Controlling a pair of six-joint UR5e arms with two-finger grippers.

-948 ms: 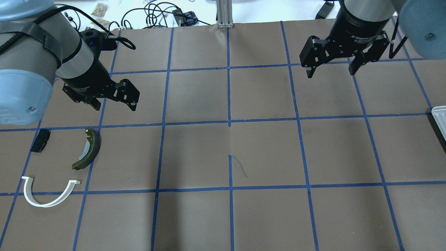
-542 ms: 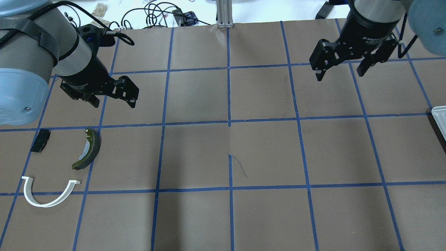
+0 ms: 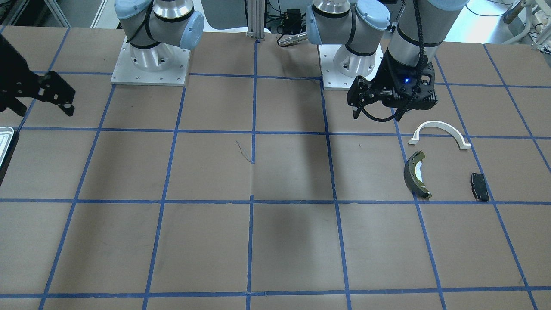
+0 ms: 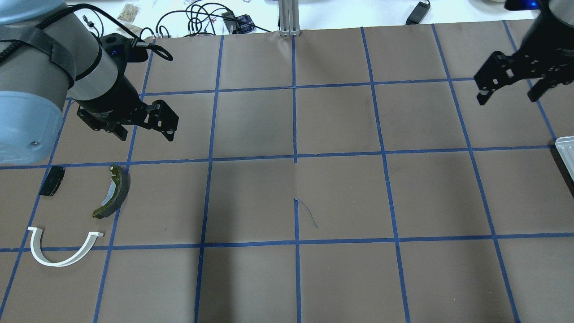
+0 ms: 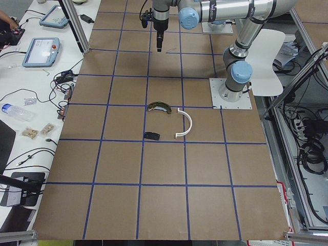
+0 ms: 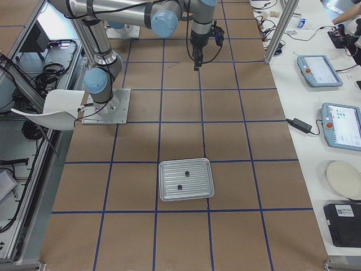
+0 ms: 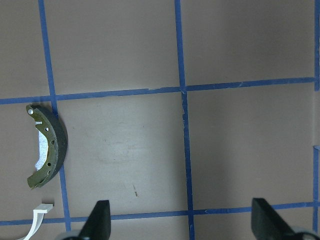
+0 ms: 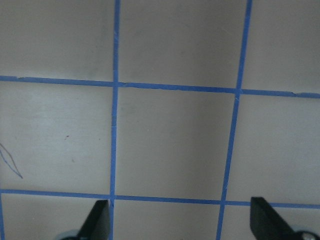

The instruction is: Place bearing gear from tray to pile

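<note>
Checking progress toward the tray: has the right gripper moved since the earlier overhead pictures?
Yes. The right gripper has shifted toward the view's right, nearer the tray.

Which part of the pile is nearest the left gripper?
The olive brake shoe. In the overhead view it lies just below the open left gripper, while the black pad and the white half-ring lie clearly farther off.

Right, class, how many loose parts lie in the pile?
3: a white half-ring bracket, an olive-green brake shoe just beyond it, and a black pad left of the shoe. None seems hidden.
</note>
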